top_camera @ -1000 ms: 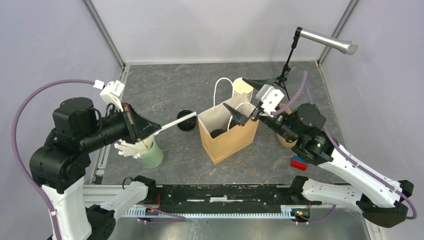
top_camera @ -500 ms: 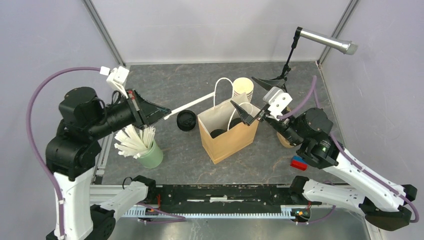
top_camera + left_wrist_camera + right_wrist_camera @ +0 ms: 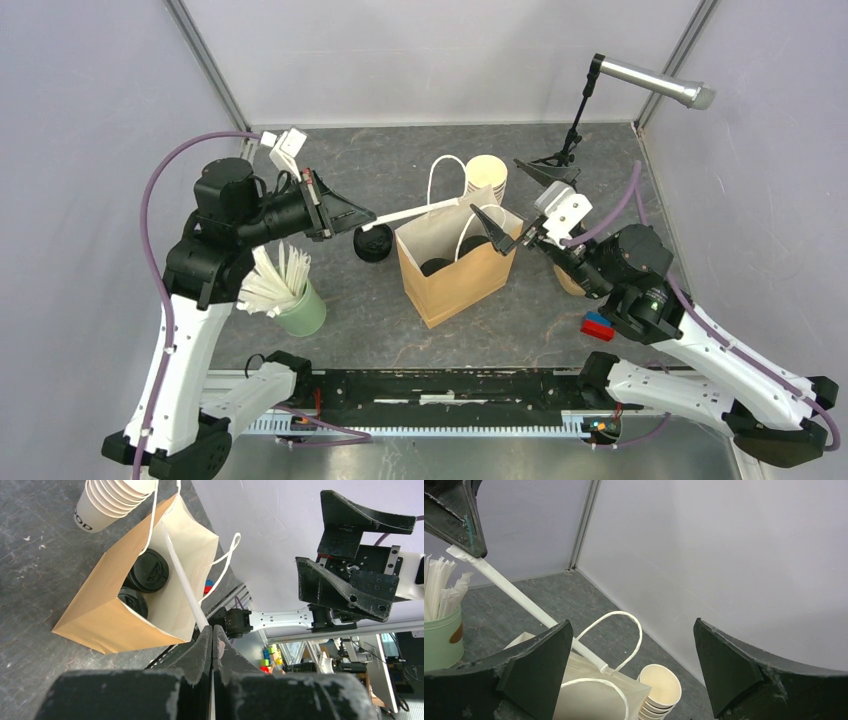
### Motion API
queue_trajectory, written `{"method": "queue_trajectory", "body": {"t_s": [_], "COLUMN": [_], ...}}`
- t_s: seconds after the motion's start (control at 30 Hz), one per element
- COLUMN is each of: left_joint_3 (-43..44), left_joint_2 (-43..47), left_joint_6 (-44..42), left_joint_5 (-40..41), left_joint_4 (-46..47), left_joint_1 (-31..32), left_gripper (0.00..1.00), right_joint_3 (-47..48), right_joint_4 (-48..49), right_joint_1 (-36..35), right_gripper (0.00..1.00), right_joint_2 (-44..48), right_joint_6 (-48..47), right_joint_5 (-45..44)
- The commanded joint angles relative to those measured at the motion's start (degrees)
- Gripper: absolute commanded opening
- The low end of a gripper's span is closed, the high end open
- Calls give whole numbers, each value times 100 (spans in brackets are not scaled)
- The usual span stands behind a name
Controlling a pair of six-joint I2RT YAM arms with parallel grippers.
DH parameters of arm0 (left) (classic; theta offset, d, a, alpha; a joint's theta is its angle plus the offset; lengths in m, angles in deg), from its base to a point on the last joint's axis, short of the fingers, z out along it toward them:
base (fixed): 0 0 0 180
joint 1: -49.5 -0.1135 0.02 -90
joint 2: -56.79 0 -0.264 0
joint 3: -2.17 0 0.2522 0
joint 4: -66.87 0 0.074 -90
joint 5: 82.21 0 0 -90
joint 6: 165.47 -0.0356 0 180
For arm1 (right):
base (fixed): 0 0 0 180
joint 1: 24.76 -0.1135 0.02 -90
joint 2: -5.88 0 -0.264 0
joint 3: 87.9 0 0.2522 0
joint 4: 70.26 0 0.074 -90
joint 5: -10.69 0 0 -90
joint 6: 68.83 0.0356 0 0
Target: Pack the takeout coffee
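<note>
Holding, left gripper (image 3: 368, 216): we note both fingers pinched tight on one end of a white wrapped straw (image 3: 182, 582) — nothing else in the grip.
Straw, lie: we see it reach from that gripper across to the brown paper bag (image 3: 460, 280), its free end at the bag's open rim.
Right gripper (image 3: 633, 622): we find it spread wide and empty, hovering above the bag's right side.
Takeout coffee (image 3: 150, 570): we count two black-lidded cups standing side by side inside the bag; only their lids show.
Stack of lidless cups (image 3: 486, 175): behind the bag — touching it or just beside, we cannot tell.
Black lid (image 3: 372, 242): on the table (image 3: 340, 180), just left of the bag.
Green cup (image 3: 300, 305): filled with wrapped straws, near the left arm, well apart from the bag.
</note>
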Motion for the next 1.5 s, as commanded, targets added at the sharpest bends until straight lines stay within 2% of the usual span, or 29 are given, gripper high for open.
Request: {"method": "queue_trajectory", "body": {"t_s": [0.0,0.27,0.47,0.63,0.83,0.9,1.0,1.13,1.3,1.33,1.47], "left_joint_3": [-276,-623,-1276,-1384,-1740,-1730,-1588,-857,494,643,1076], "left_joint_2": [-37,-293,-669,-941,-1065,-1023,-1034,-1135,-1279,-1240,-1006], "left_joint_6": [474,588,848,646,744,678,503,-177,-1169,-1290,-1416], "left_joint_5": [-429,-507,-418,62,110,239,247,409,1260,1533,2726], "left_joint_4": [1004,1635,2499,2753,3098,2944,2690,1509,-575,-862,-1906], "left_joint_1": [-31,62,387,756,896,896,898,901,893,889,870], "left_gripper": [2,2,2,2,6,16,21,49,97,100,100], "right_joint_3": [-45,-57,-39,26,95,131,185,242,323,330,361], "right_joint_4": [69,13,-19,-99,-131,-139,-148,-139,-100,-87,-57], "right_joint_1": [18,21,16,18,19,20,17,21,22,24,27], "right_gripper": [98,98,98,98,98,98,98,98,98,98,97], "right_joint_2": [19,16,-22,-47,-99,-132,-200,-295,-400,-425,-502], "right_joint_6": [-120,-140,-92,-18,-9,2,18,78,88,88,122], "right_joint_5": [-107,-132,-117,-158,-198,-212,-169,-126,-46,-32,38]}}
